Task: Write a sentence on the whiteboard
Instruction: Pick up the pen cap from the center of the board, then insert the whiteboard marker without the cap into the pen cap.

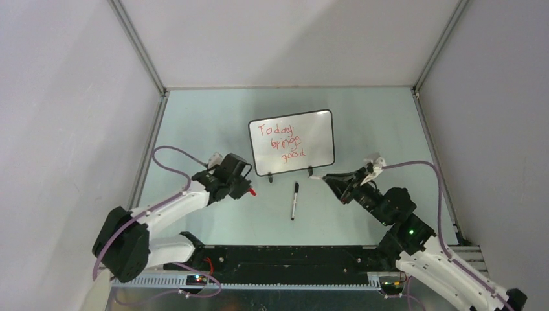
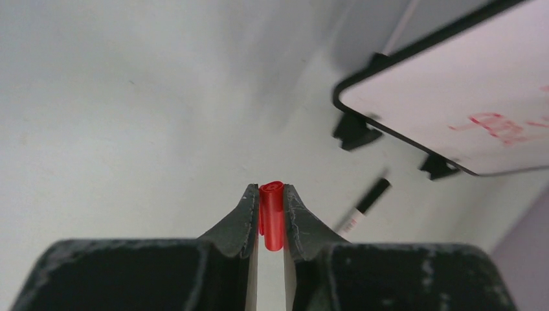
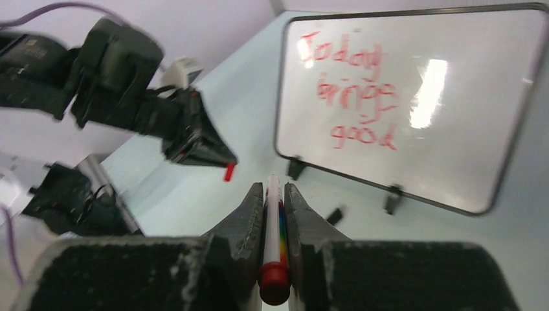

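The whiteboard (image 1: 292, 144) stands on two black feet at the middle of the table, with the red sentence (image 1: 283, 140) "Today brings good" in three lines. It also shows in the right wrist view (image 3: 414, 97) and partly in the left wrist view (image 2: 466, 97). My left gripper (image 1: 248, 190) is shut on a red marker cap (image 2: 272, 214), left of the board's front. My right gripper (image 1: 318, 177) is shut on a white marker with a red end (image 3: 274, 246), its tip near the board's right foot.
A black marker (image 1: 294, 200) lies on the table in front of the board, between the two grippers; it shows blurred in the left wrist view (image 2: 364, 206). Grey walls enclose the table on the left, right and back.
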`<state>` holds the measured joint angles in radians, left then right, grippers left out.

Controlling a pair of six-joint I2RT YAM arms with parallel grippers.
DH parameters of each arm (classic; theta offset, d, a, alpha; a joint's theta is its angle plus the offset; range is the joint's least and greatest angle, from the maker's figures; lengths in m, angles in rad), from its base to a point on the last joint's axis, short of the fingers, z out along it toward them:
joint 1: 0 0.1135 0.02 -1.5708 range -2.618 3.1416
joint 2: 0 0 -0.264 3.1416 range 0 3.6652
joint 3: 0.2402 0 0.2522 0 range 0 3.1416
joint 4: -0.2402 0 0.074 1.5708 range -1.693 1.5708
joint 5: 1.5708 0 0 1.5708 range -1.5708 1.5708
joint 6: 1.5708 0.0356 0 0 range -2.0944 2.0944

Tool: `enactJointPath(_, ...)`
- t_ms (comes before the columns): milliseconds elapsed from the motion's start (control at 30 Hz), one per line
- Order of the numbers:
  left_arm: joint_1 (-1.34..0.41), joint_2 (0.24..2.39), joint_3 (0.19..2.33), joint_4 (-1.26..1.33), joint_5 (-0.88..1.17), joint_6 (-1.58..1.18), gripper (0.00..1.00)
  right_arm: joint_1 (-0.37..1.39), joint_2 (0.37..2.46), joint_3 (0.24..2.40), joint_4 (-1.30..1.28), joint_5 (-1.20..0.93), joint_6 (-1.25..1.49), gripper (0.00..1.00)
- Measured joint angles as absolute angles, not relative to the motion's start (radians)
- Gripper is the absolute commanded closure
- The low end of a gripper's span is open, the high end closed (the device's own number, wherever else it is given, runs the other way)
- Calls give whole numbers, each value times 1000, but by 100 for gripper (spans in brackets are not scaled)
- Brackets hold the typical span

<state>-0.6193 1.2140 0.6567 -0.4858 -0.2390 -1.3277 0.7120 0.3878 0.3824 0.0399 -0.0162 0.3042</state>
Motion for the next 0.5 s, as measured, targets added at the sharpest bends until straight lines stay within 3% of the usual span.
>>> enactJointPath(233,-619,1072,651,-432,-119,-1470,100,1014,487,347,255,57,147,100)
enactJointPath(500,-599,987,581,-316,2,-1639,100,1241,612,347,482,168,-147,100)
